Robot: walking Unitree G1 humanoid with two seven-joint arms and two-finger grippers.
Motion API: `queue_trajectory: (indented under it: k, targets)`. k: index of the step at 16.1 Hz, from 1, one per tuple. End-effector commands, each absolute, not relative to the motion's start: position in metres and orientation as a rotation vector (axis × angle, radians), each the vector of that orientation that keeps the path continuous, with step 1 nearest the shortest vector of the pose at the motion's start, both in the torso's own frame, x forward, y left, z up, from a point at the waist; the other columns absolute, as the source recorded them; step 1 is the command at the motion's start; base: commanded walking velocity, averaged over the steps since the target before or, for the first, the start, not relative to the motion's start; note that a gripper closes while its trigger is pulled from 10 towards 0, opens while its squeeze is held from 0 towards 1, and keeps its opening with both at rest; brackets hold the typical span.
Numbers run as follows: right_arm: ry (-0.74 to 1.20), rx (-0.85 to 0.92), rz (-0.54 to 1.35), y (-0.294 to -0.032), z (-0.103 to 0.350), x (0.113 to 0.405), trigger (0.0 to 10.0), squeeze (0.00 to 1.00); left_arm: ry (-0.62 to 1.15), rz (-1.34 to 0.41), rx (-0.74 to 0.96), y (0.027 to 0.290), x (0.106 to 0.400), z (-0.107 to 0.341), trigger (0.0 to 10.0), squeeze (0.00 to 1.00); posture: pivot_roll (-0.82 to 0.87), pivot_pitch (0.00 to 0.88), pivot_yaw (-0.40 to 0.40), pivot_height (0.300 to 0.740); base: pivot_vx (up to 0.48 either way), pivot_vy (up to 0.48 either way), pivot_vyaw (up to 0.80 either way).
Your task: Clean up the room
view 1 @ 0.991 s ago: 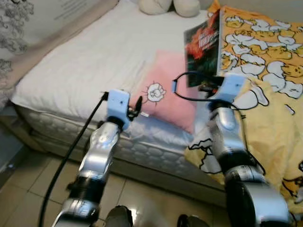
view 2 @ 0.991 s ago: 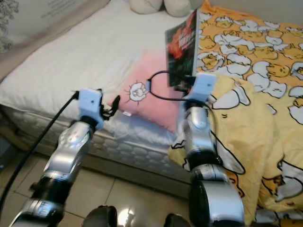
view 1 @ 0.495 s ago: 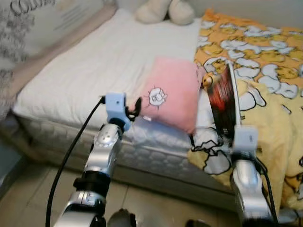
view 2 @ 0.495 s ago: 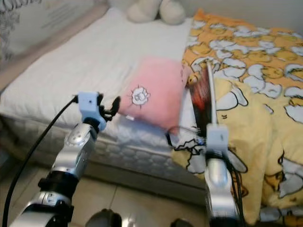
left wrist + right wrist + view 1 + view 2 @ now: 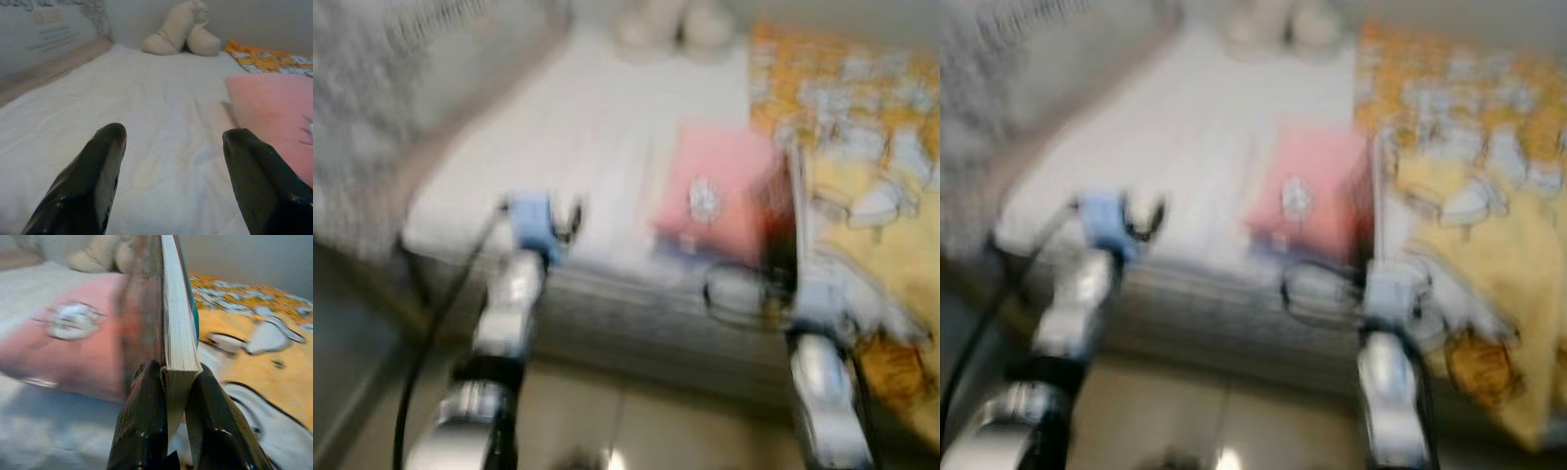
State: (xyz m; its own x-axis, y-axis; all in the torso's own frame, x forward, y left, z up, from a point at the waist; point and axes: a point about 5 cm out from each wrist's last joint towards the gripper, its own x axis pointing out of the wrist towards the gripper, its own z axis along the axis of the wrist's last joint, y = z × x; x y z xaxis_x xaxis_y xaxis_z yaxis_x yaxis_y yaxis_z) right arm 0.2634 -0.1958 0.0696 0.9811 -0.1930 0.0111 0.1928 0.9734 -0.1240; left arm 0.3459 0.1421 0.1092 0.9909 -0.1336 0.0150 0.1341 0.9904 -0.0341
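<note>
My right gripper is shut on the bottom edge of a book, which stands upright and edge-on with its pale pages facing the wrist camera. In the blurred head views the book rises above the right wrist, in front of the bed between a pink pillow and a yellow duck-print blanket. My left gripper is open and holds nothing, hovering over the white mattress near its front edge. The pink pillow lies beside it.
A beige plush toy lies at the head of the bed against the wall. A printed grey panel runs along the bed's left side. Tiled floor lies between me and the bed frame. A black cable trails from the left arm.
The head views have shifted and gone blurry, so the camera is moving. The book stays edge-on in the right gripper. The left gripper is still open over the mattress.
</note>
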Motion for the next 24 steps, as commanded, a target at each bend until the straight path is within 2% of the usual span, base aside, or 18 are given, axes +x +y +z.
queue_trajectory:
  k: [1, 4, 8, 10, 12, 14, 19, 24]
  targets:
    - [-0.074, -0.132, -0.192, -0.201, 0.086, 0.266, 0.0, 0.00, -0.011, -0.165, -0.043, 0.126, 0.344, 0.107, 10.0, 0.00, 0.01, 0.000, 0.046, 0.740, 0.000, 0.480, 0.00]
    - [-0.075, -0.116, -0.197, -0.199, 0.085, 0.263, 0.0, 0.00, 0.006, -0.198, -0.025, 0.120, 0.341, 0.102, 10.0, 0.00, 0.00, 0.000, 0.060, 0.740, 0.000, 0.480, 0.00]
    - [-0.043, -0.105, -0.238, -0.194, 0.076, 0.253, 0.0, 0.00, 0.021, -0.270, 0.028, 0.120, 0.354, 0.110, 10.0, 0.00, -0.02, 0.000, 0.089, 0.740, 0.000, 0.480, -0.20]
    - [-0.035, -0.078, -0.256, -0.194, 0.072, 0.251, 0.0, 0.00, 0.014, -0.242, 0.087, 0.122, 0.354, 0.109, 10.0, 0.00, -0.04, 0.000, 0.113, 0.740, 0.000, 0.480, -0.80]
    - [-0.031, -0.067, -0.240, -0.193, 0.072, 0.251, 0.0, 0.00, 0.019, -0.235, 0.065, 0.119, 0.352, 0.108, 10.0, 0.00, -0.04, 0.000, 0.112, 0.740, 0.000, 0.000, 0.00]
    - [-0.033, -0.068, -0.194, -0.186, 0.073, 0.252, 0.0, 0.00, 0.010, -0.193, -0.032, 0.120, 0.351, 0.108, 10.0, 0.00, -0.03, 0.000, 0.094, 0.740, 0.480, 0.000, 0.00]
    - [-0.044, -0.076, -0.131, -0.184, 0.078, 0.264, 0.0, 0.00, -0.014, -0.167, -0.033, 0.121, 0.350, 0.109, 10.0, 0.00, 0.01, 0.000, 0.052, 0.740, 0.480, 0.000, 0.00]
    - [-0.028, -0.078, -0.103, -0.181, 0.076, 0.267, 0.0, 0.00, -0.023, -0.126, -0.024, 0.136, 0.348, 0.109, 10.0, 0.00, 0.05, 0.000, 0.028, 0.740, 0.480, 0.000, 0.00]
